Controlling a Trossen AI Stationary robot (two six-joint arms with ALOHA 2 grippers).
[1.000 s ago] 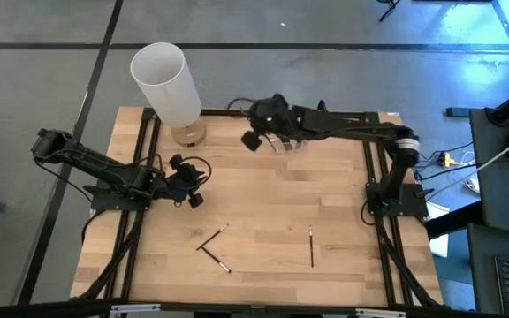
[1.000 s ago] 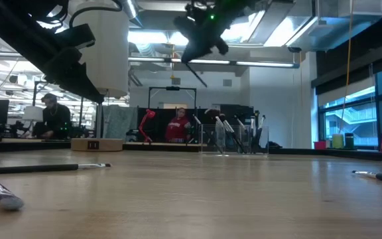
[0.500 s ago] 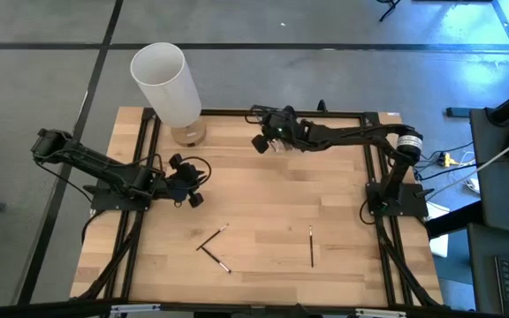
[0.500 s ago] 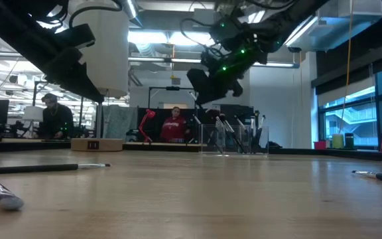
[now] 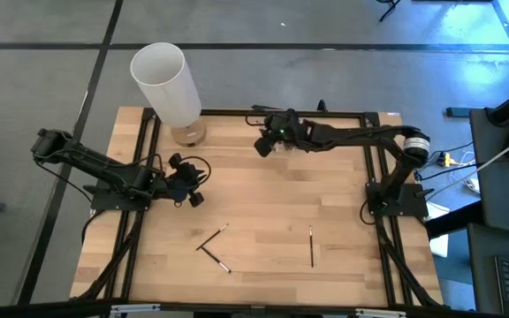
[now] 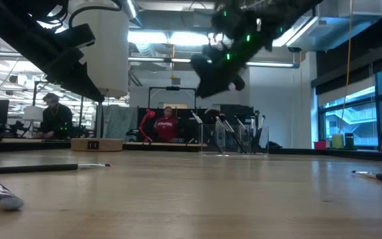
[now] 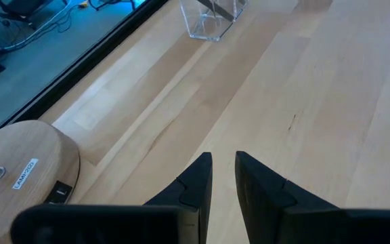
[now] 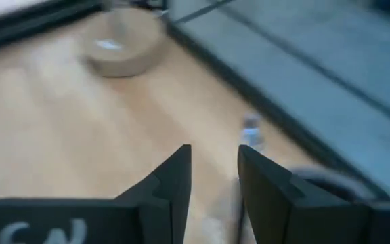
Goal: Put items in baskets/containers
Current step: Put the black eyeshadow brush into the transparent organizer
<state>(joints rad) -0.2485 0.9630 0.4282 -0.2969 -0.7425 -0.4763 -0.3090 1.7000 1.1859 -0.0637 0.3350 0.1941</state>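
Note:
The clear organizer (image 6: pixel 234 141) stands at the table's far edge with several black-handled brushes upright in it; the left wrist view shows the organizer (image 7: pixel 212 17) too. My right gripper (image 5: pixel 263 144) hovers above it, open, nothing between its fingers (image 8: pixel 175 179). A blurred brush (image 8: pixel 251 130) shows just beyond them. Three brushes lie flat on the near half of the table: two crossed (image 5: pixel 212 240) and one alone (image 5: pixel 311 246). My left gripper (image 5: pixel 190 187) waits at the left, fingers (image 7: pixel 198 179) a narrow gap apart and empty.
A tall white cylinder (image 5: pixel 162 79) stands on a round brownish base (image 5: pixel 186 134) at the far left corner. Black frame rails (image 5: pixel 140 150) run along the table's sides. People sit in the room beyond the far edge (image 6: pixel 168 126).
My right gripper has come down toward the organizer at the far edge. A second ago a thin brush slanted down from its fingers; now no brush shows there.

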